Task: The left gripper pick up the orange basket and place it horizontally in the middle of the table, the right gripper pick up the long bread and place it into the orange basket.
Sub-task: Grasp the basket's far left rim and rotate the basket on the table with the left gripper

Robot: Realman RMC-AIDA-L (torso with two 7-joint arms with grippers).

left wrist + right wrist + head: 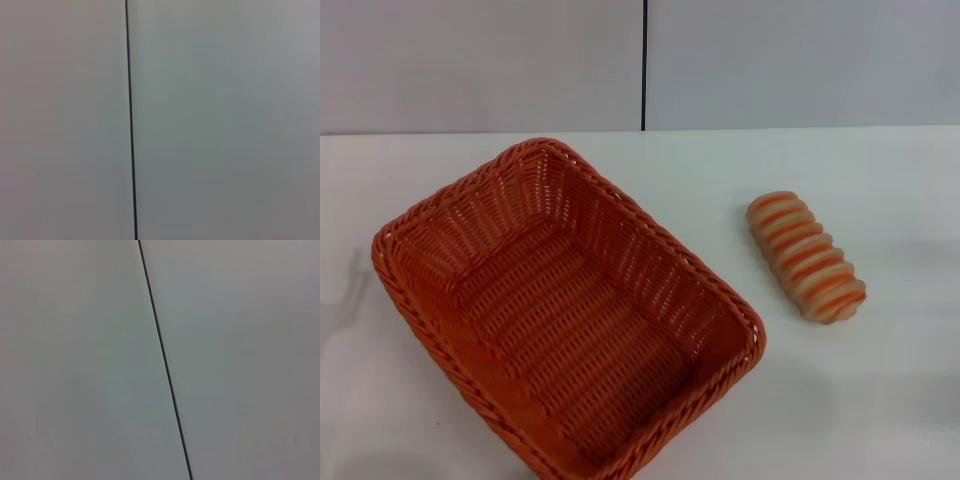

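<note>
- Basket [565, 320] sits on the table [880, 400], left of centre, turned on a diagonal: one corner points to the far wall, the opposite corner runs off the near edge of the head view. It is empty and upright.
- Bread [807, 257] lies on the table to the right of the basket, well apart from it, also on a slant, ribs across its length.
- Neither hand shows in any view. Left hand and right hand: cannot tell whether the fingers are apart or together.
- Judgement: nothing started. Basket not yet squared up or centred, bread not yet lifted.
- Risk, basket: the rim is sloped and woven. A grip on one long side may let it swing or tip as it lifts, and it could land still skewed instead of horizontal.
- Risk, bread: if the basket is slid to centre carelessly, its right corner may nudge the loaf and roll it. The loaf is rounded and ribbed, so a pinch off its middle could let it twist out.
- Risk, order: dropping the bread in before the basket is set would mean moving a loaded basket.
- Head view alone shows basket, bread and table.
- Both wrist views show only a pale wall [225, 125] with a dark seam [131, 120]; no task thing, no fingers. The seam runs near upright in the left wrist view and slants in the right.
</note>
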